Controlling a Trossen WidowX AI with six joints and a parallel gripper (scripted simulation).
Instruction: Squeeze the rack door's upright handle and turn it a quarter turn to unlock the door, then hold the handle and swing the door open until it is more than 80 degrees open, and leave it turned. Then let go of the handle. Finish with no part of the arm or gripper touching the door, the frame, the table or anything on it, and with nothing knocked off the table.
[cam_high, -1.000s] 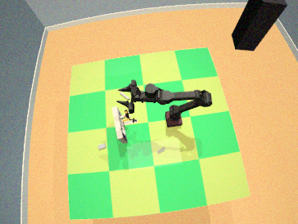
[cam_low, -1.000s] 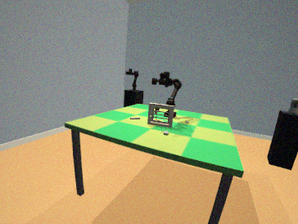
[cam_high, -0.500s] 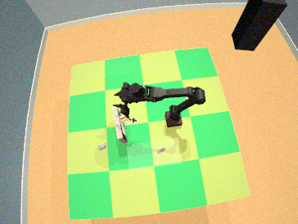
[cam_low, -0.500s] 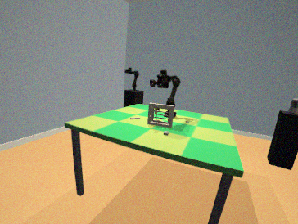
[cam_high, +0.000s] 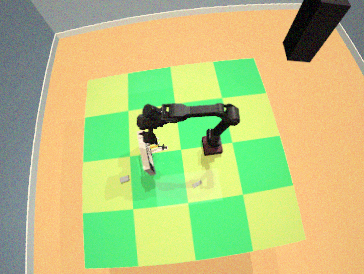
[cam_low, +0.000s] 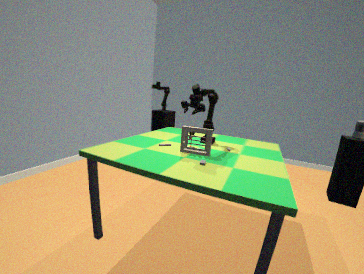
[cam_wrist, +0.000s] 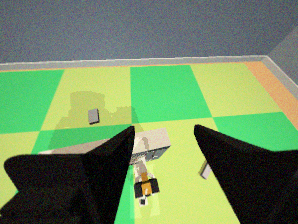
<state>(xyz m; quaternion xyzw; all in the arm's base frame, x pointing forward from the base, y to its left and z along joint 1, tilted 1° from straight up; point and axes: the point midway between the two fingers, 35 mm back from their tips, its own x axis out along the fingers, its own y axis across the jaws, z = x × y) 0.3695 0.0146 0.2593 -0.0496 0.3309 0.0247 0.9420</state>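
The pale rack frame (cam_high: 146, 159) (cam_low: 197, 152) (cam_wrist: 156, 137) stands upright on the checkered table. Its door's angle cannot be made out clearly; no wide swing shows. The handle (cam_wrist: 146, 188), orange with black ends, sticks out on the arm's side of the rack, low in the wrist view. My gripper (cam_high: 148, 138) (cam_low: 192, 109) (cam_wrist: 164, 129) points downward above the rack. Its fingers are apart with nothing between them, and in the wrist view the handle lies beyond and below the tips. Whether the handle is turned is too small to tell.
A small grey block (cam_high: 124, 179) (cam_low: 202, 162) (cam_wrist: 93, 116) lies behind the rack. Another block (cam_low: 164, 145) (cam_wrist: 205, 170) lies to one side, and a third block (cam_high: 197, 184) (cam_low: 228, 149) on the other. Dark pedestals (cam_high: 315, 32) (cam_low: 344, 170) stand off the table.
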